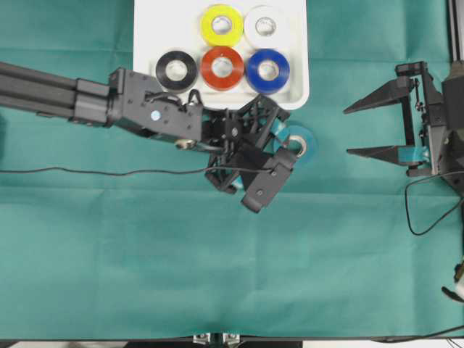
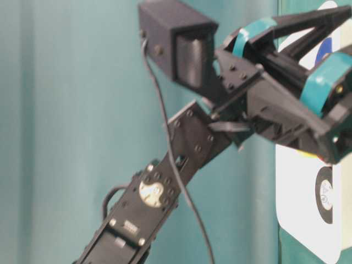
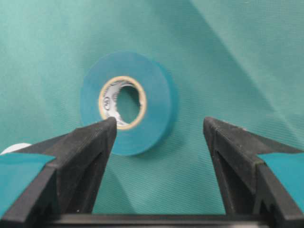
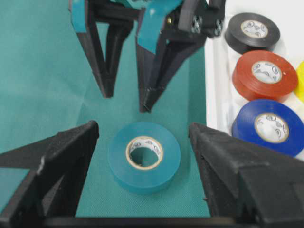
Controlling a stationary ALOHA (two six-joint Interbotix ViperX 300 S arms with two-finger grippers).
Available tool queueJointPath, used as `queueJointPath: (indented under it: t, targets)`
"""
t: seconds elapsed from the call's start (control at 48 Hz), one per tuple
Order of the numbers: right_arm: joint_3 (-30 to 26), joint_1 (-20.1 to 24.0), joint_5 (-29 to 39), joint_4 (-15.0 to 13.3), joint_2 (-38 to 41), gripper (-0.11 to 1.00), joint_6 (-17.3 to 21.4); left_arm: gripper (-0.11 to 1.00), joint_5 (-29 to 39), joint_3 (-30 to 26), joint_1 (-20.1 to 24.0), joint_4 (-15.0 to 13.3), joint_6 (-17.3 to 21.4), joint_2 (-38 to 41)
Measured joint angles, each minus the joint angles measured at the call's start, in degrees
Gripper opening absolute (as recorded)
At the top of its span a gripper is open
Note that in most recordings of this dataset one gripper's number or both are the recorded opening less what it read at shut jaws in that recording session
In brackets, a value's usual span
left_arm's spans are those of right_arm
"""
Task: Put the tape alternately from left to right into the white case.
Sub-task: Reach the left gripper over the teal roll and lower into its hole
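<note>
teal tape point(image 1: 300, 142) flat on the table point(image 1: 145, 254) just outside the white case point(image 1: 148, 29), hole up, right ahead of the wide-open empty left tool point(image 1: 279, 145); right tool point(image 1: 362, 130) also wide, well off.

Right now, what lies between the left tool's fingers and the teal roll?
Only bare green cloth: in the left wrist view the open left tool frames the teal roll, untouched.
</note>
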Motion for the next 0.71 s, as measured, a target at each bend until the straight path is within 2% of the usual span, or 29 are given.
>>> queueJointPath:
  t: [0.188,0.709]
  targets:
    - [0.6,-0.1,0.1,0.1,-0.4,0.81,0.0,0.93,1.0,-2.8,0.3,0.0,2.7,2.3]
    - [0.7,0.0,0.1,0.1,-0.4,0.81,0.0,0.93,1.8,-4.0,0.3,0.0,3.0,5.3]
